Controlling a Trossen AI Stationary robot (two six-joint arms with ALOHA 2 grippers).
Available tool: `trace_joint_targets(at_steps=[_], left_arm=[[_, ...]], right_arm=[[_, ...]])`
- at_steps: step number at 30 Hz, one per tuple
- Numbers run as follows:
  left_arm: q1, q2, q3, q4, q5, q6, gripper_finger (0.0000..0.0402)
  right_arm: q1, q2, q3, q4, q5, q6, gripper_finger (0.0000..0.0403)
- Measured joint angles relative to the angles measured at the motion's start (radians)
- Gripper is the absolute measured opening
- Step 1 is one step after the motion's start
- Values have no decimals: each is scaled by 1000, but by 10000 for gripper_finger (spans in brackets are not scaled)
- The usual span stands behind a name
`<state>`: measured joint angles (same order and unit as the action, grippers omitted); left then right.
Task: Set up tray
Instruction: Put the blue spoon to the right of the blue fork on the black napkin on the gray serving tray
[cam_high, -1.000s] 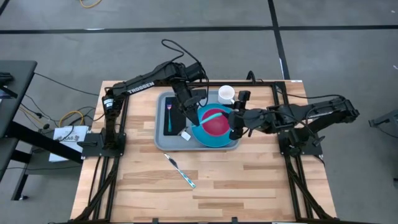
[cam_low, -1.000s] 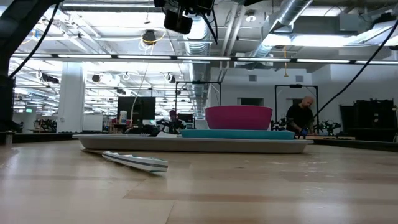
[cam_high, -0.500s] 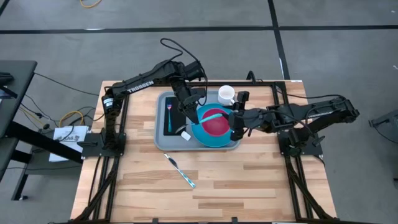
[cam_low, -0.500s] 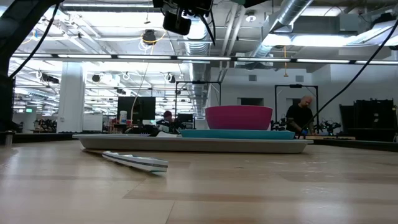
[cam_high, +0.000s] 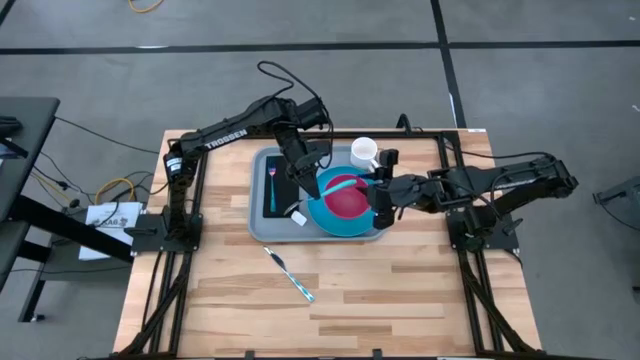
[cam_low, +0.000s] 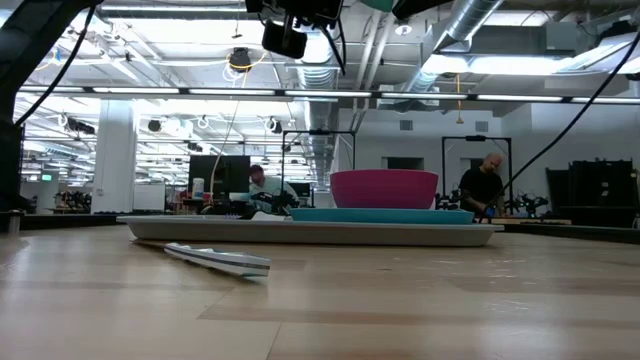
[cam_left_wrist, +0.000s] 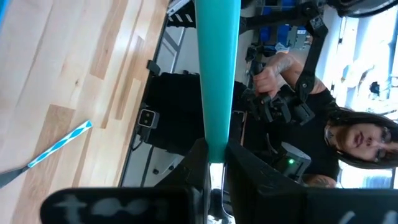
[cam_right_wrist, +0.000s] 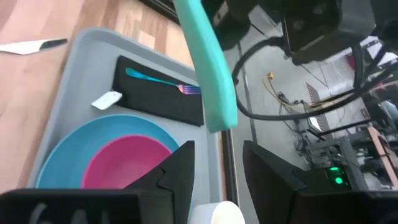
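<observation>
Placement of the cutlery looks to be the step in hand. The tray (cam_high: 262, 222) lies in the middle of the wooden table (cam_high: 400, 290) and carries a blue plate (cam_high: 335, 219) with a pink bowl (cam_high: 345, 200) on it, a black napkin (cam_right_wrist: 158, 93) with a fork (cam_right_wrist: 163, 83) upon it, and a white cup (cam_high: 363, 151) at its far corner. The left gripper (cam_left_wrist: 216, 163) hangs above the tray, its fingers closed tight on the end of a teal handle (cam_left_wrist: 217, 68), probably a spoon, as its metal head shows on the other side of the fingers. The right gripper (cam_right_wrist: 214, 162) hovers over the plate's edge with its fingers spread apart and holding nothing; the teal handle crosses just before them. I judge that a handover or a laying-down of this utensil comes next, which asks for careful lowering beside the fork without knocking the bowl. A knife (cam_high: 289, 274) with a light blue handle lies on the bare table near the tray, not yet picked up.
</observation>
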<state>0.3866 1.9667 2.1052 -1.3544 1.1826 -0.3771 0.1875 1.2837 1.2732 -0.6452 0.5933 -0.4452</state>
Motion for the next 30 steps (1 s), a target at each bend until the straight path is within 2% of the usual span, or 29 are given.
trace_joint_targets(at_steps=[20,30], left_arm=[[0,0,0,7,-19,-1,15],[0,0,0,34,-20,-17,14]], right_arm=[[0,65,0,176,-20,-113,126],[-22,65,0,207,-77,-115,101]])
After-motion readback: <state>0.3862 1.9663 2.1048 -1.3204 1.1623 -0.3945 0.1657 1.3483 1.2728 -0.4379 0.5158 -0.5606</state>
